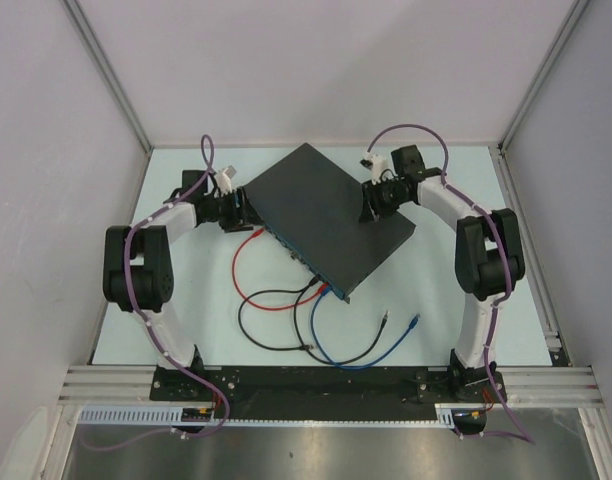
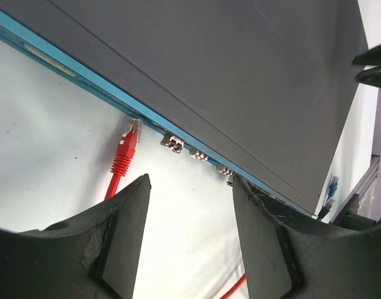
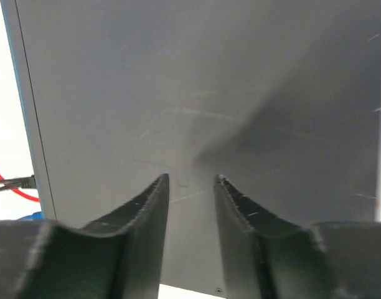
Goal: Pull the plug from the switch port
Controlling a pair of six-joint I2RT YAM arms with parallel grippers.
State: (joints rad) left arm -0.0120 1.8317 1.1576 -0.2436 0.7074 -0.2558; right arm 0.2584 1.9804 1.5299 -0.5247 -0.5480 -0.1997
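We see the switch (image 1: 331, 215) lying flat in the middle of the worktop (image 1: 426, 290), turned on a diagonal, one corner reaching toward the far edge; its blue-teal edge faces the near left corner. The red plug (image 2: 125, 152) lies loose just in front of that edge, with bare sockets in a row beside it. The red cable (image 1: 241, 270) loops toward the near edge beside a black cable (image 1: 266, 335) and a blue cable (image 1: 356, 362), which also run up to that edge. The left gripper (image 1: 244, 208) hangs at the switch's left corner, fingers apart with nothing between them, and the plug lies just ahead of them, untouched. The right gripper (image 1: 369, 200) is over the grey top near the switch's far right side; its fingers stand a little apart, gripping nothing.
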